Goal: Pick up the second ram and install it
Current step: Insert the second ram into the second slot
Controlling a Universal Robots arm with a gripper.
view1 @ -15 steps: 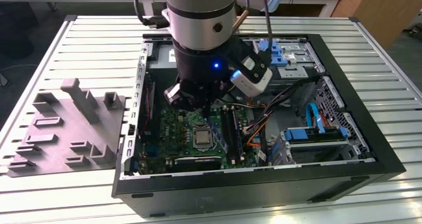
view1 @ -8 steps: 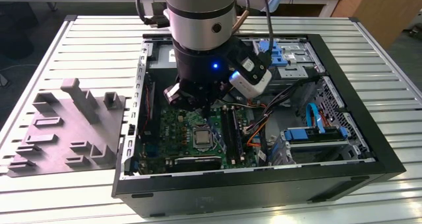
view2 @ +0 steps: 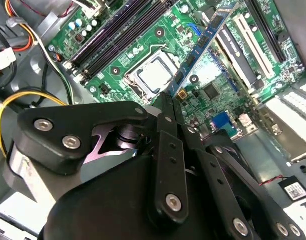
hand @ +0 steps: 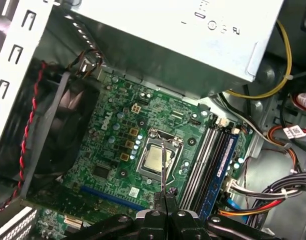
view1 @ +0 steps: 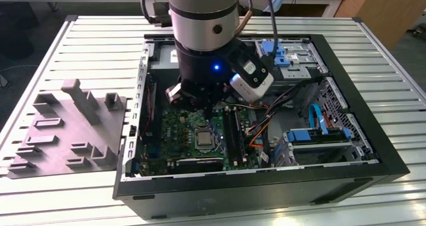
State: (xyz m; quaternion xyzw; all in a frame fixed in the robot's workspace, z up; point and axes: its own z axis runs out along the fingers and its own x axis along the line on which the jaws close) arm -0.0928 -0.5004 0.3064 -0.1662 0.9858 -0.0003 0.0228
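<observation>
Jaws clamped on second ram [view2: 202,49], over motherboard [hand: 108,150], beside CPU socket [hand: 150,159]

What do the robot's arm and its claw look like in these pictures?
The arm is a thick cylinder, silver-grey above with a dark ring, black below with a small blue light. A white and black camera box is fixed to its side. A dark cable runs down beside it. The claw is made of flat black links joined by round silver screws.

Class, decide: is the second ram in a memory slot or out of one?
Out. The fingers grip the second ram over the processor socket, clear of the memory slots.
</observation>
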